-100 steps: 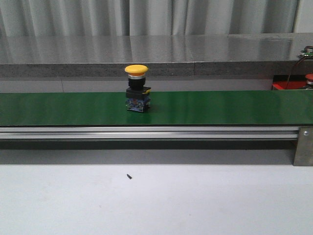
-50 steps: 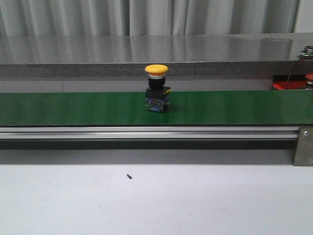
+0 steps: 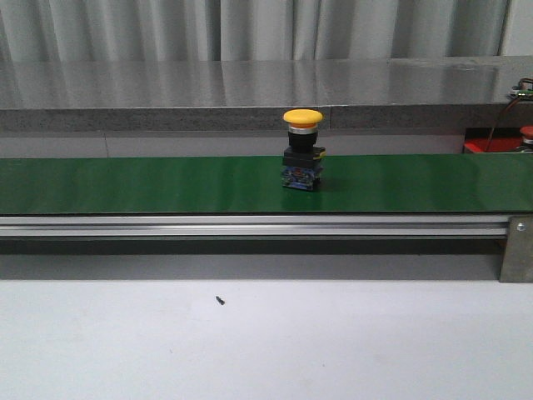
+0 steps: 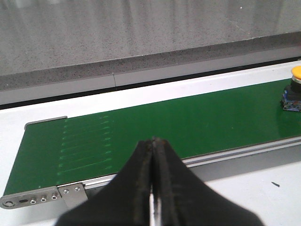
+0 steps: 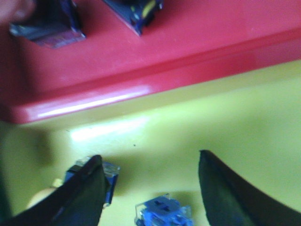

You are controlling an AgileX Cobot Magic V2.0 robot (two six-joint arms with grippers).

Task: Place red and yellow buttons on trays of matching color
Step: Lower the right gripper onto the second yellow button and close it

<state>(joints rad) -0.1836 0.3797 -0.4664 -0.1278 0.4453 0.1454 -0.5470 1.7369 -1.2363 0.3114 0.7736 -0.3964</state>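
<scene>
We see a yellow button [image 3: 302, 117] with a smooth, slightly glossy plastic cap over a shiny metal collar, standing on a matt green belt [image 3: 150, 183]. Below the belt runs a brushed metal rail [image 3: 250, 225]. Behind the belt, a speckled stone-like ledge [image 3: 166, 119] has a polished top. Beside the glossy red tray [image 5: 141, 89] lies a smooth yellow tray [image 5: 225, 113], both plastic-looking

Pale grey pleated curtains [image 3: 250, 29] hang across the back. Before them runs a long speckled grey stone counter [image 3: 250, 92], its glossy top catching soft reflections. The near tabletop [image 3: 266, 342] is plain white, with one small dark speck [image 3: 220, 300].
</scene>
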